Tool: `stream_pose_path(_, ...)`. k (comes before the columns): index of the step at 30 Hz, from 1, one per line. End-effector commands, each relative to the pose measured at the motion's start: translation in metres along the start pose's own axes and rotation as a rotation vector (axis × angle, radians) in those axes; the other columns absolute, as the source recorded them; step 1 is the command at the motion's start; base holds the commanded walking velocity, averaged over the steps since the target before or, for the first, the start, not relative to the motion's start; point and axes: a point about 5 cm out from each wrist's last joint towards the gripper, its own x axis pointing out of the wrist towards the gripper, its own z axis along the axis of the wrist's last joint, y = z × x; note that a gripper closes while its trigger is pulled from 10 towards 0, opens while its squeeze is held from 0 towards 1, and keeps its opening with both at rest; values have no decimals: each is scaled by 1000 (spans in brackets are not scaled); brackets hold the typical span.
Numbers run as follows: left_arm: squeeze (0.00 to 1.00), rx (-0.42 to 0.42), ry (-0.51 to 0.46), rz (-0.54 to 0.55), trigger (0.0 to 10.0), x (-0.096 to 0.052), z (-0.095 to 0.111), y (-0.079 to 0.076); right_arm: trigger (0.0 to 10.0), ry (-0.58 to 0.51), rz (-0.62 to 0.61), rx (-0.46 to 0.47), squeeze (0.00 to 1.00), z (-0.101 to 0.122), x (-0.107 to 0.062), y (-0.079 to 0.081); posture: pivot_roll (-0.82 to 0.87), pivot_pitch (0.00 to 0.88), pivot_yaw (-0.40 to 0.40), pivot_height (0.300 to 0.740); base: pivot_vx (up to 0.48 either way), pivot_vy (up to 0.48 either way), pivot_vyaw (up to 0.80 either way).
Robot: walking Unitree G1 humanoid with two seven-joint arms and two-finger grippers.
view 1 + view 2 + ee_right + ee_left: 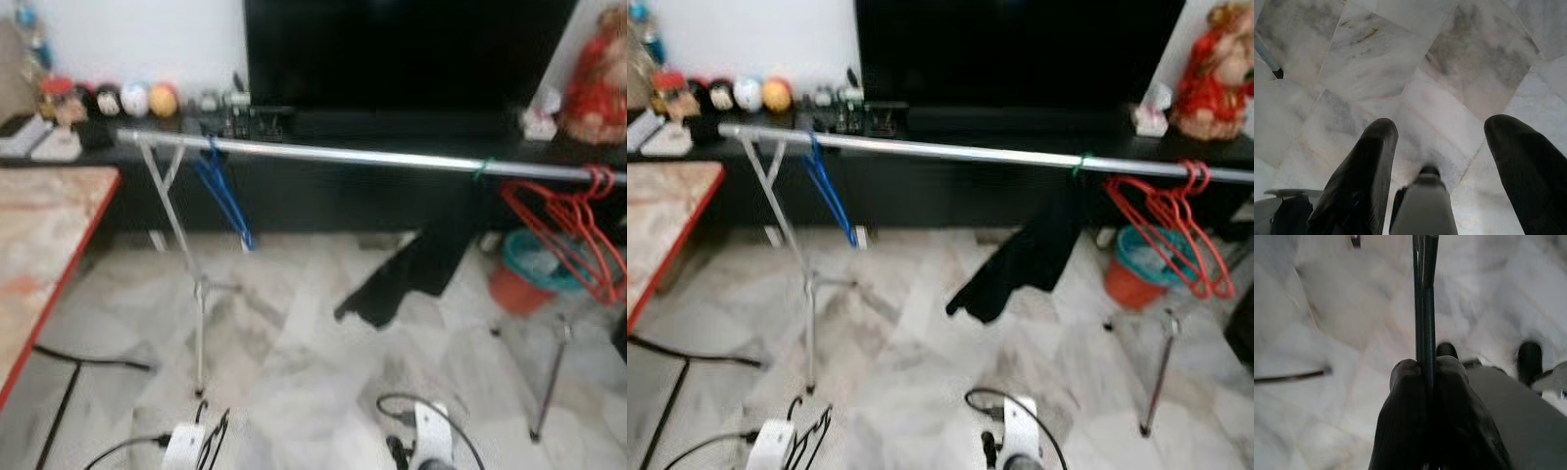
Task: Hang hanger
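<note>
Hanger wire, thin and dark, is pinched between the closed fingers of the left tool, low over the marble floor. Right tool hangs beside it, fingers spread wide. Ahead stands the silver clothes rail, bearing a blue hanger, red hangers and a black garment.

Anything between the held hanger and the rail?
Nothing visible. The left claw is shut on a dark hanger, low above the floor. The rail has a bare stretch between the blue hanger and the red hangers.
</note>
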Motion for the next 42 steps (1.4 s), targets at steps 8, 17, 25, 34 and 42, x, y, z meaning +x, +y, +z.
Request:
stream_pose_path(8,0,14,19,-16,10000,0,-4,-6,10000,18,-27,-2,0,-4,-1,-9,-14,0,2,740,324,0,-745)
stream_pose_path(17,0,20,18,-16,10000,0,-4,-6,10000,10,-25,-6,0,-3,-1,-9,-14,0,3,740,325,0,-77)
stream_pose_path(25,0,34,20,-11,10000,0,-3,-5,10000,5,-7,-43,0,-2,-1,-8,-13,0,2,740,367,0,68)
stream_pose_path(34,0,33,21,-9,10000,0,-4,-5,10000,8,-8,-29,0,-3,-1,-8,-13,0,2,740,350,0,601)
stream_pose_path(42,0,53,30,-6,10000,0,-4,-4,10000,14,-9,-23,0,-4,-1,-8,-14,0,2,740,0,0,0)
